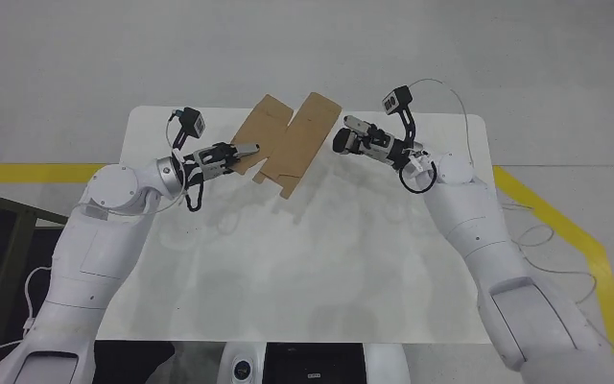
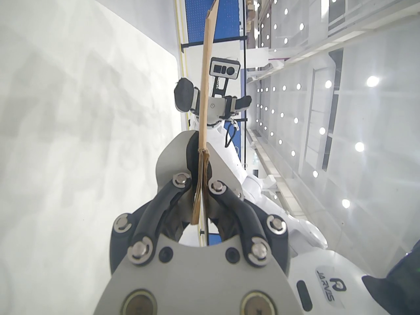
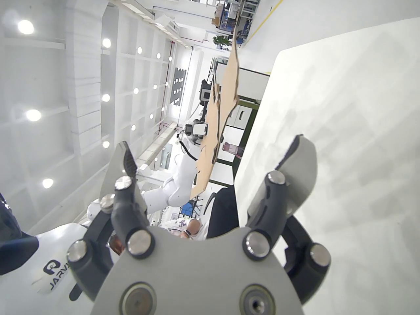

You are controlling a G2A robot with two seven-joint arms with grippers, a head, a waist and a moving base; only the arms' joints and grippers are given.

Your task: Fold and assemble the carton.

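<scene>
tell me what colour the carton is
Plain brown cardboard, with no print visible. The carton shows best in the top view.

The carton, held aloft over the table, bars the gap between left jaws and right jaws.

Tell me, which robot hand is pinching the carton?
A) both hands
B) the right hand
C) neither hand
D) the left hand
D: the left hand is shut on the carton, while the right hand is open and grips nothing.
</scene>
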